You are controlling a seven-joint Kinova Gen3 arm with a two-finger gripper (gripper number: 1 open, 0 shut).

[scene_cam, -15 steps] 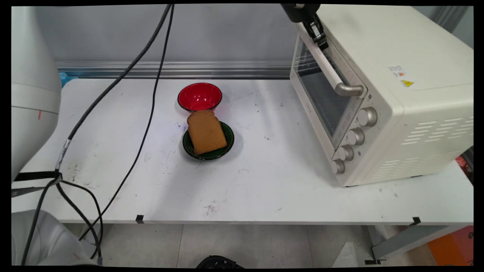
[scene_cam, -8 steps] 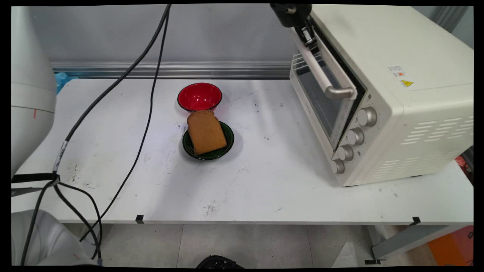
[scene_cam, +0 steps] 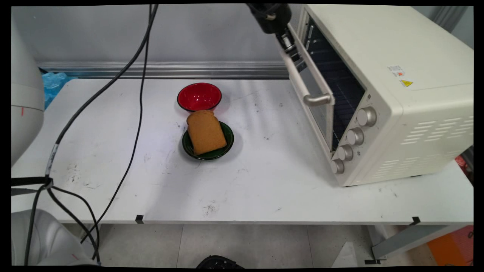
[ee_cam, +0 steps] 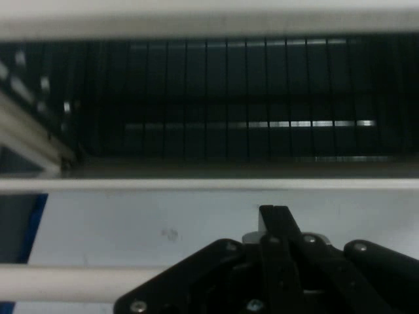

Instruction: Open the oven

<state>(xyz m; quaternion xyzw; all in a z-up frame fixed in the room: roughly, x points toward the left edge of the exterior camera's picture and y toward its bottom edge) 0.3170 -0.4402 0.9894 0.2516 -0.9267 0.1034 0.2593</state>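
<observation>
A white counter [scene_cam: 264,181] is seen in front of a grey wall [scene_cam: 211,34]. The oven door [scene_cam: 314,94] is now pulled further open than before, and the dark rack inside is shown. The hand [scene_cam: 291,49] is clenched on the far end of the door handle [scene_cam: 302,83]. Well below the hand, toast [scene_cam: 206,132] is laid on a green plate [scene_cam: 227,145], beside a red bowl [scene_cam: 199,96].

It looked like a robotics lab staged as a kitchen. A scuffed white counter [scene_cam: 264,181] stood against a bare grey wall [scene_cam: 211,34] with an aluminium rail [scene_cam: 170,70], black cables [scene_cam: 140,94] draped across it, beside a toaster oven [scene_cam: 382,94] and bowls.
</observation>
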